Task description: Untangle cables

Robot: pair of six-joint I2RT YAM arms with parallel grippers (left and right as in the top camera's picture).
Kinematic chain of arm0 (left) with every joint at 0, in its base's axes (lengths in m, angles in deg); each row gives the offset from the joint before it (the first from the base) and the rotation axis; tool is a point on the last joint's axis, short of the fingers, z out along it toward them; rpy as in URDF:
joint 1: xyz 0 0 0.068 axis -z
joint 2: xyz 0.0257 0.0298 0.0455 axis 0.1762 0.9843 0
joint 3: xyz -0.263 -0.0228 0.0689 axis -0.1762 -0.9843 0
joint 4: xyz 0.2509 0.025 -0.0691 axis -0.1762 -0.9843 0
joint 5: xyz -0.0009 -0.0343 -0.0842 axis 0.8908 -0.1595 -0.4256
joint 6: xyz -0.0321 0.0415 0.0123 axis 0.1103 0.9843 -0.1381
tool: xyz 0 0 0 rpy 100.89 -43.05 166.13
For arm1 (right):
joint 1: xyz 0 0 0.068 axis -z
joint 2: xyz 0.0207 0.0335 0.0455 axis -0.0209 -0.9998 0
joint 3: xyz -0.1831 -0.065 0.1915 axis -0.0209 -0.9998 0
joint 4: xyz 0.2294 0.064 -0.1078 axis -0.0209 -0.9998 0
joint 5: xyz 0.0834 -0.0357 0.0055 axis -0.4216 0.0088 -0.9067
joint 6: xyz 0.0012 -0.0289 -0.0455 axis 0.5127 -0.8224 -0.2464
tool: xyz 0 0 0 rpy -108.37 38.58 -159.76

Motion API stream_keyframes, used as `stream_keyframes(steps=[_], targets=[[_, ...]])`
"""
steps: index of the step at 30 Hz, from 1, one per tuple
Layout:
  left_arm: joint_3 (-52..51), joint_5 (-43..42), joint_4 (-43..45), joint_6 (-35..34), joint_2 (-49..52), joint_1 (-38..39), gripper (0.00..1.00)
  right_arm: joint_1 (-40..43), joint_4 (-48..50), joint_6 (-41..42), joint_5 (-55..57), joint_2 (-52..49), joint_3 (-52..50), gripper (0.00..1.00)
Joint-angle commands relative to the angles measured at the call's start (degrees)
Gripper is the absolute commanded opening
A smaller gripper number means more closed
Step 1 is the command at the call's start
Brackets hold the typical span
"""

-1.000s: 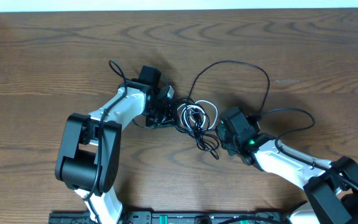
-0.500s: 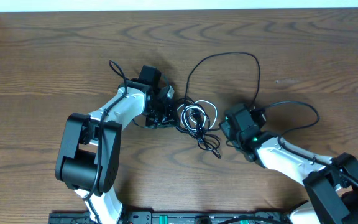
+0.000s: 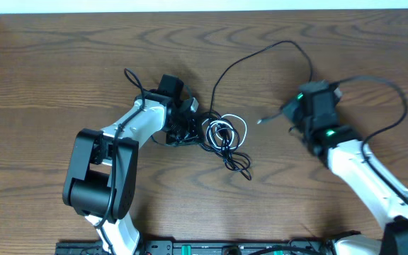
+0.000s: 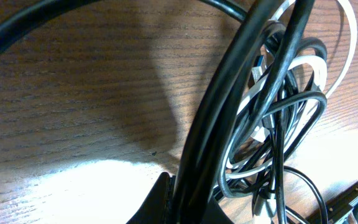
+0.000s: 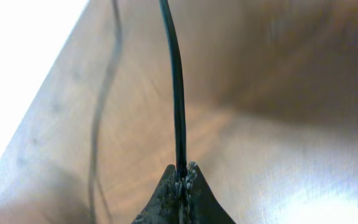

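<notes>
Landmark = the tangle of cables at mid worktop.

Main change vs 1 s ago: the right fingers were just right of the tangle, nearly touching its lower-right loops. Now they sit well apart from it, up and to the right. They are pressed together on one black cable; the right wrist view shows that cable running straight out from the pinched tips – no gap between them. A short plug end sticks out of the grip, pointing back toward the tangle and clear of it.

Same cable's loop has changed shape. Earlier it was a rounded arc sitting above and right of the tangle; now it is drawn out longer, rising from the tangle's upper edge, peaking far up-right, then dropping to the right fingers.

No change on the other side: the left fingers stay at the tangle's left edge, touching it. In the left wrist view they are closed on black strands that rise from the tips across the frame, w/ the white cable looped in among the black ones just beyond.

Tangle itself – same spot, same look: white cable coiled in the middle, black loops trailing off its lower right.
</notes>
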Motion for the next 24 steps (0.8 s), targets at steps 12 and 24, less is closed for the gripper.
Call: stream_keyframes(steps=[12, 24], targets=[[0.42, 0.15, -0.35, 0.74, -1.22, 0.04, 0.08, 13.40, 1.18, -27.12, -22.43, 0.68, 4.22, 0.51], [0.59, -19.08, 7.67, -1.07, -6.43, -4.48, 0.07, -5.44, -8.24, -35.28, -40.44, 0.22, 2.73, 0.74]])
